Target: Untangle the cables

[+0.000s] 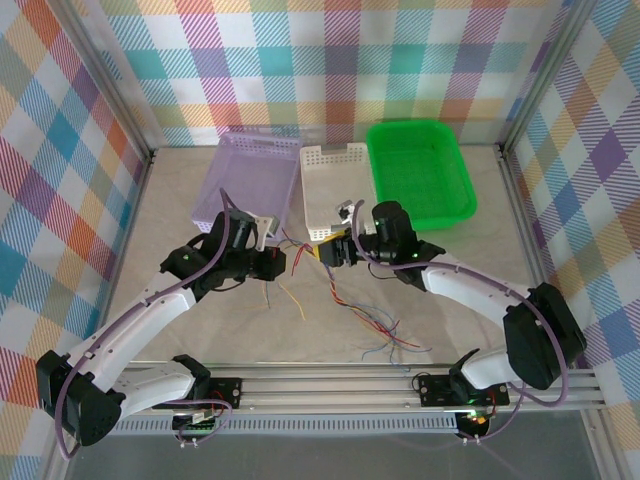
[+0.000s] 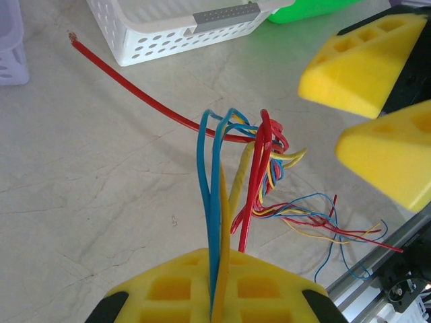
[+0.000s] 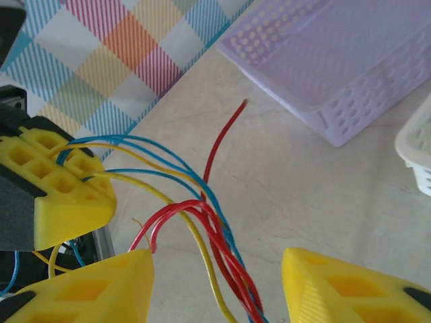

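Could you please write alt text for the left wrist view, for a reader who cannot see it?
The left gripper, at the bottom edge, is shut on blue and yellow cables that rise into a tangle with red ones mid-frame. The right gripper stands open at the right; a white basket sits on the table behind.

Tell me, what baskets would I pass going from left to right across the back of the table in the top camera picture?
purple basket → white basket → green basket
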Controlling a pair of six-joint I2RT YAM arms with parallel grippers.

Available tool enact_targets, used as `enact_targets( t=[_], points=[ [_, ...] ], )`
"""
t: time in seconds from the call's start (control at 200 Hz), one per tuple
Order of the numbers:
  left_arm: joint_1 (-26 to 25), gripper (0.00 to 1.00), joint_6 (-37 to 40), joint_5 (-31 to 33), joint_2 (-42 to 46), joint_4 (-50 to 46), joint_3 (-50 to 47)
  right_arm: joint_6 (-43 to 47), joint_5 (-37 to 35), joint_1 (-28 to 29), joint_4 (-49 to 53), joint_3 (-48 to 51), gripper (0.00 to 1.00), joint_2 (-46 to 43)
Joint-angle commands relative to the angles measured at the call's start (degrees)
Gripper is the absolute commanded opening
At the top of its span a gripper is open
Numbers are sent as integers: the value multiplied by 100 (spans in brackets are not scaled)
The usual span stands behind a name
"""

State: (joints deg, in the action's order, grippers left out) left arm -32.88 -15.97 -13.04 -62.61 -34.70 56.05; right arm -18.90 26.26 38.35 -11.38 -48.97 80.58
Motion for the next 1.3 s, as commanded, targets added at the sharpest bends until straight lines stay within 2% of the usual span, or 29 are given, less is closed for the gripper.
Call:
enact_targets(
  t=[0.0,0.2,0.405,0.62,0.85,1.295],
  points=[
    [-33,0,76,-166,-18,104,-7,194,92,118,-187,-76,52,221],
    [-43,0,68,-181,38,110,-66,268,-123,147,-171,-157,50,489],
    [-60,0,84,-210,52,109,-76,176,-465,146,-267,-150,37,530],
    [-100,0,116,-199,54,77,-85,67,-206,146,-408,-149,44,519],
    [-148,0,138,-208,13,46,-68,-48,-76,142,-584,-156,46,600],
    [-225,0,216,-173,21,-55,-43,-149,-100,51,-652,-122,39,503]
  ],
)
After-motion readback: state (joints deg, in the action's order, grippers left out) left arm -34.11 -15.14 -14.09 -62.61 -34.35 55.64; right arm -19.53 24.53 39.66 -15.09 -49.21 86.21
